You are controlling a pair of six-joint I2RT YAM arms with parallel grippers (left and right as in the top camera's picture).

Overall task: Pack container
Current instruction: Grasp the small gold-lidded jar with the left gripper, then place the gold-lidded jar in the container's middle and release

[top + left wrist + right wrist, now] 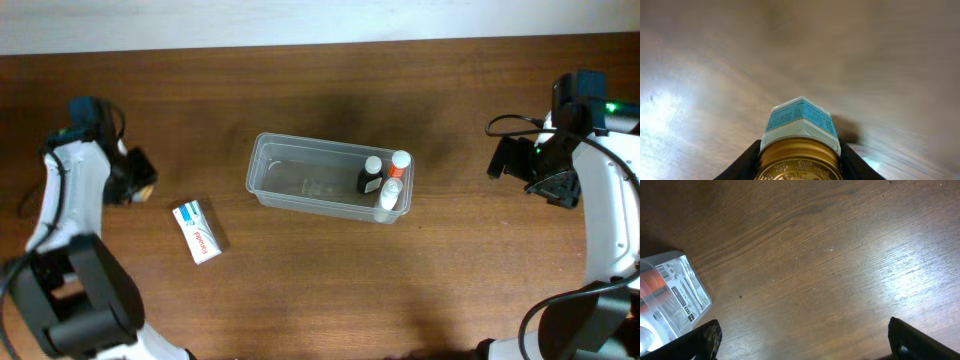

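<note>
Container [300, 172]: clear, shallow plastic tub with rounded corners, mid-table [450, 290] on dark grained wood. Three small bottles [388, 178] sit at its right end. Left gripper [141, 181] is clamped on a jar [799, 125] with a gold metal lid and blue-white label. Right gripper [805, 349]: black fingers wide apart, empty, above bare wood.

Only the red brand name Panadol is legible: the other print on the small box [197, 231], the blue-labelled jar [800, 120] and a bottle [682, 292] in the container [300, 181] is too fine to read.
</note>
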